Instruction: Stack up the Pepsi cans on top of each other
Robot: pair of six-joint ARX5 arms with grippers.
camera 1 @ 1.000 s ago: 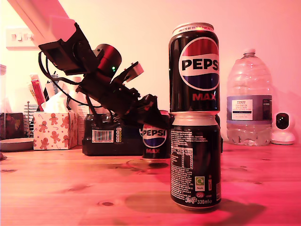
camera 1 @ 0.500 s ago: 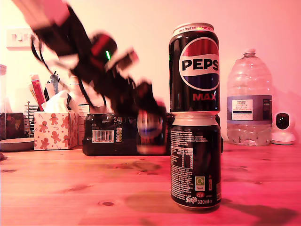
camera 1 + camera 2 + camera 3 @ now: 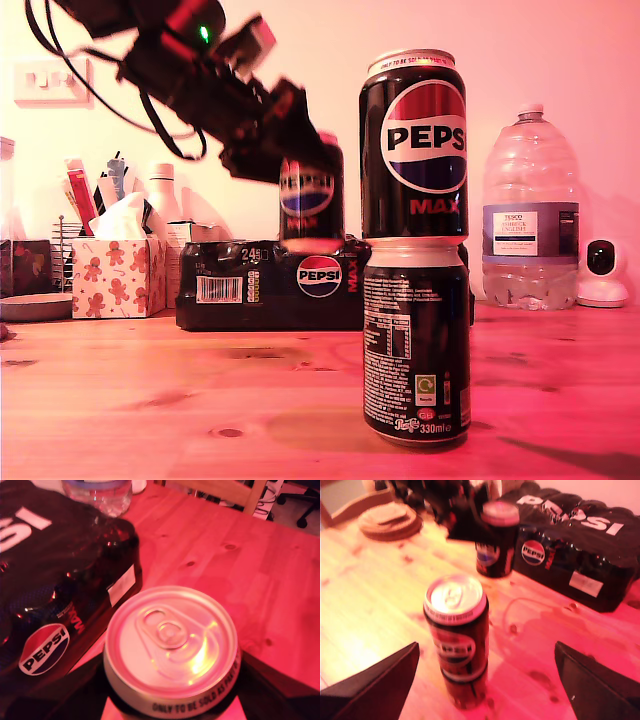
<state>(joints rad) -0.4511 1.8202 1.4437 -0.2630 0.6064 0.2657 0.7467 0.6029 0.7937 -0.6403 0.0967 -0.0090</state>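
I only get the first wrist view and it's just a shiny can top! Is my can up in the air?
Observer: Yes. The exterior view shows the held can in my first gripper, hanging clear of the table.
Operator: Where's the tower?
Observer: Toward the exterior view's right. There the top can stands upright on the bottom can.
Operator: What's the other gripper holding?
Observer: Nothing. In the second wrist view my second gripper is open.
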